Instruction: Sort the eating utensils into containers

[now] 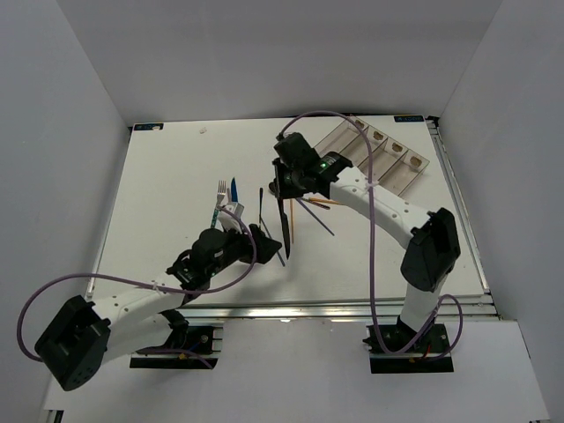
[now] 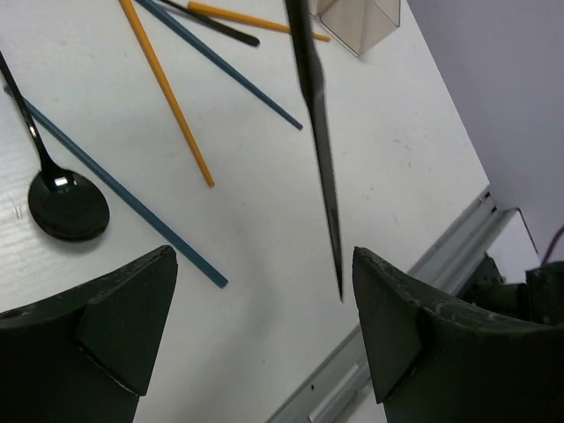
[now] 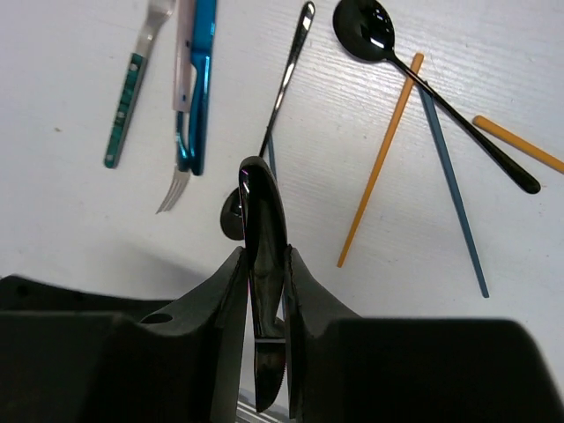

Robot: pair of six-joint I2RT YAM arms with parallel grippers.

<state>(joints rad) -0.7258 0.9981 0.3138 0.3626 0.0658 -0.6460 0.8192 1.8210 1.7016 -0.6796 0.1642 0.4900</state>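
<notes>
The right tool [image 3: 263,273] is clamping 1 slim black knife [image 3: 261,198] aloft, likely needing carrying to the 4 smoky clear plastic bins [image 1: 381,154]; the left tool [image 2: 264,317] is gaping empty.

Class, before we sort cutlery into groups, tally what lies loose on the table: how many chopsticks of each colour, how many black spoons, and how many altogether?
Orange chopsticks: 2
Blue-grey chopsticks: 2
Black spoons: 2
Total: 6

The knife [image 3: 263,220] and spoon [image 3: 363,33] look glossy black; the bins [image 1: 392,159] are clear smoky plastic.
</notes>
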